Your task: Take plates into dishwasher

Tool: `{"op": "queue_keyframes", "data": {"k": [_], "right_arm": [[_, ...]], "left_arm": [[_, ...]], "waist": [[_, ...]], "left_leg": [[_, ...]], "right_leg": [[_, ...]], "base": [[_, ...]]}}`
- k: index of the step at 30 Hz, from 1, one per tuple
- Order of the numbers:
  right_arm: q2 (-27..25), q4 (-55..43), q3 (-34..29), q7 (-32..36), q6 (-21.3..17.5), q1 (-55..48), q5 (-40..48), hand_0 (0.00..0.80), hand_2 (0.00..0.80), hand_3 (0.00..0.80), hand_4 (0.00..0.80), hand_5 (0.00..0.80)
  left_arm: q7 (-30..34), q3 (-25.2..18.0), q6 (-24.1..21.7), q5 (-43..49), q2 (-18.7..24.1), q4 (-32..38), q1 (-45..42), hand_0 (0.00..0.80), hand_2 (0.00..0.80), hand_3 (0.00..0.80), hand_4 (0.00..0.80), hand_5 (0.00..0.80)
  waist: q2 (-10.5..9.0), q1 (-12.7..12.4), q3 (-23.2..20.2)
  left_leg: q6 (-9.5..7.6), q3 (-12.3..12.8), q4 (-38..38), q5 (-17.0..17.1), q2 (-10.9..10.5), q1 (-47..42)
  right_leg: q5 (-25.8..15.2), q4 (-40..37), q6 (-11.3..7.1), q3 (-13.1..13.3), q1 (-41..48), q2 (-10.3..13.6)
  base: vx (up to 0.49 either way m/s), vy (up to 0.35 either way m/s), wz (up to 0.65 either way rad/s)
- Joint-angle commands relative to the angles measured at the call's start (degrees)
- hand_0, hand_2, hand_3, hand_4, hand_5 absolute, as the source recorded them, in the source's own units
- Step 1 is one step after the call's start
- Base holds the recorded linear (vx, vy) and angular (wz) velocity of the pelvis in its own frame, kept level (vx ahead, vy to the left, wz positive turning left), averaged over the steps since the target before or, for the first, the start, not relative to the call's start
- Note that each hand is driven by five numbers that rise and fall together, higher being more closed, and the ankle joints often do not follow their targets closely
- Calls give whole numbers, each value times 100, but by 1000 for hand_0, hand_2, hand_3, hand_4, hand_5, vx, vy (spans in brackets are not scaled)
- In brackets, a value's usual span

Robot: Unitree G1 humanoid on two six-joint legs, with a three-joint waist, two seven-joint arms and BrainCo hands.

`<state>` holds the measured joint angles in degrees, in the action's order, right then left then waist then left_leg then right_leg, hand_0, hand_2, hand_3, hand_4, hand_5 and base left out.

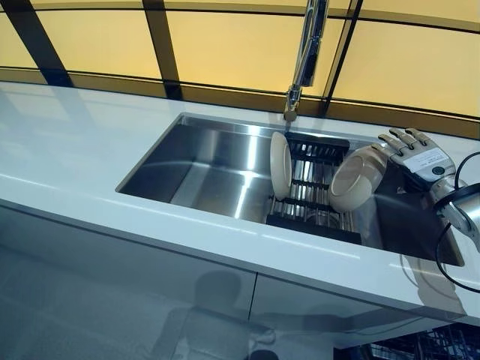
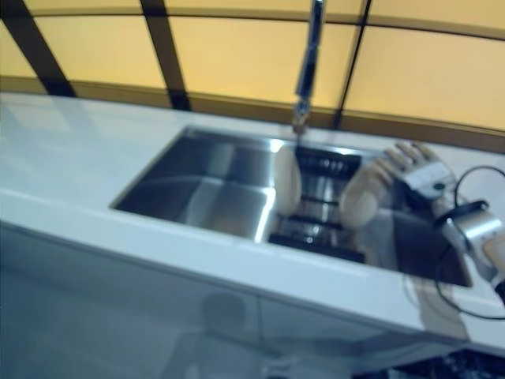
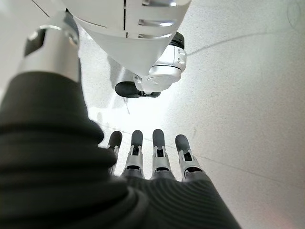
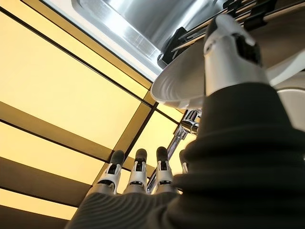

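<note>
A cream plate [image 1: 280, 165] stands upright on edge at the left end of a black rack [image 1: 313, 222] inside the steel sink [image 1: 199, 161]. A second cream plate [image 1: 356, 178] leans tilted at the rack's right end. My right hand [image 1: 420, 157] is just to the right of this plate, open, with its fingers [image 4: 138, 167] straight above the plate's upper rim. In the right wrist view the thumb [image 4: 231, 52] shows in front of the plate [image 4: 178, 88]. My left hand [image 3: 157, 152] appears only in the left wrist view, hanging open over the floor and holding nothing.
A tall faucet [image 1: 307, 52] rises behind the sink, above the rack. White counter [image 1: 75, 142] surrounds the sink, and yellow window panes run along the back. A wire rack [image 1: 427, 346] shows below the counter at the lower right.
</note>
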<state>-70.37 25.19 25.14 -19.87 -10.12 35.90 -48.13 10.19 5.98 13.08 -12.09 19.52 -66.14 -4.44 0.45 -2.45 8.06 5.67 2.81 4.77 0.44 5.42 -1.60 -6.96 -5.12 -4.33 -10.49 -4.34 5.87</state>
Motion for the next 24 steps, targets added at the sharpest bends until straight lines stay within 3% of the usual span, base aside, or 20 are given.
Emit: {"op": "queue_keyframes", "data": {"k": [1, 24], "right_arm": [[71, -128, 335, -212, 9, 604, 124, 0, 0, 0, 0, 0], [291, 38, 803, -111, 56, 983, 57, 0, 0, 0, 0, 0]], "left_arm": [[48, 270, 4, -79, 217, -244, 99, 0, 0, 0, 0, 0], [44, 285, -84, -392, 223, -186, 77, 0, 0, 0, 0, 0]], "waist": [[-337, -107, -120], [-301, -286, 21]], "left_leg": [[1, -9, 23, 101, 10, 198], [21, -81, 23, 151, 4, 311]], "right_leg": [[104, 12, -686, -120, 301, 456], [164, 12, -662, -226, 308, 467]], "base": [[0, 0, 0], [0, 0, 0]]}}
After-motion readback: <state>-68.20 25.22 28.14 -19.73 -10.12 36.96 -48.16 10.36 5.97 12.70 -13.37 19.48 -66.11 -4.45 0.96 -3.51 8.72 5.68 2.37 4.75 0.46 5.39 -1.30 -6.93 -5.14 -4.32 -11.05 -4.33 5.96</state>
